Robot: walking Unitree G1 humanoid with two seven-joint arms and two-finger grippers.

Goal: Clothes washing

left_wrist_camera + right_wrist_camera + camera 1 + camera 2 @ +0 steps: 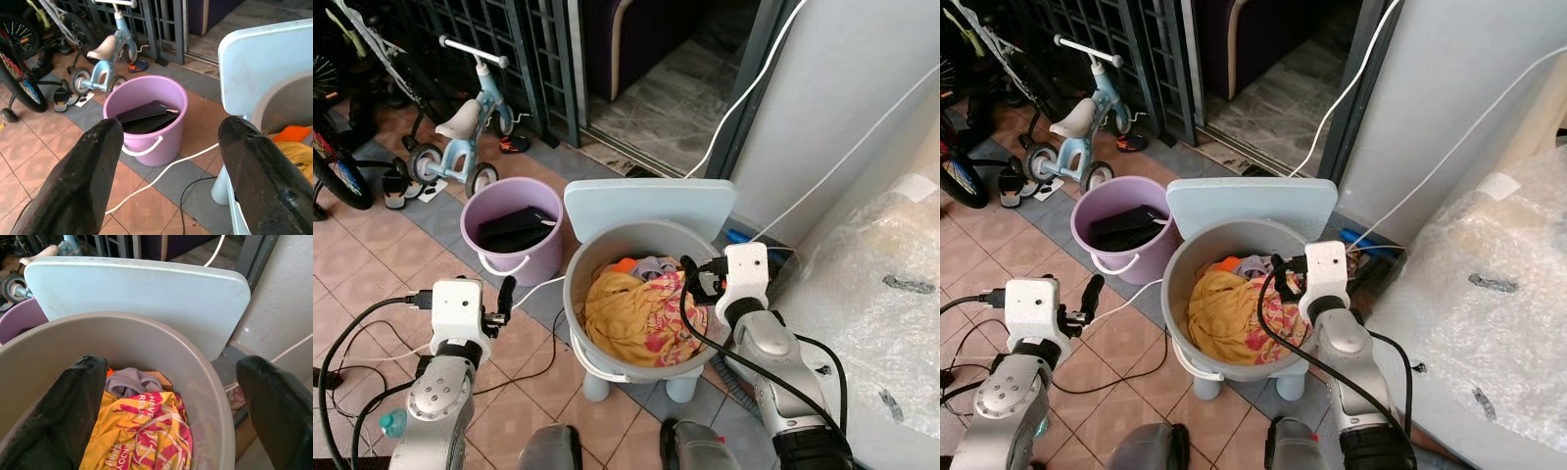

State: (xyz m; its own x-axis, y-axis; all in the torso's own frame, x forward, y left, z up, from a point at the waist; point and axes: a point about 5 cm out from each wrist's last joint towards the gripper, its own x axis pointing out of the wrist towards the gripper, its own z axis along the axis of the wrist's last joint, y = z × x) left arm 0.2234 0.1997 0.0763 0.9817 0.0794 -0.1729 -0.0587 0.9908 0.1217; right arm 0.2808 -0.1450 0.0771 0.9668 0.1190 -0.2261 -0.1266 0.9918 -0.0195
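Observation:
A grey bucket (636,240) stands on a pale blue plastic chair (651,201). Inside it lie a yellow garment with pink print (622,313), a lavender cloth (651,266) and a bit of orange cloth (625,263). My right gripper (173,367) is open at the bucket's right rim, its fingers (690,274) on either side of the rim and holding nothing. My left gripper (168,129) is open and empty, left of the grey bucket and above the tiled floor, facing a purple bucket (146,95).
The purple bucket (514,257) holds a dark flat object and sits on the floor at left. A child's balance bike (460,122) and a bicycle wheel (333,166) stand behind it. A bubble-wrapped bulk (881,304) fills the right. White cables (553,284) cross the floor.

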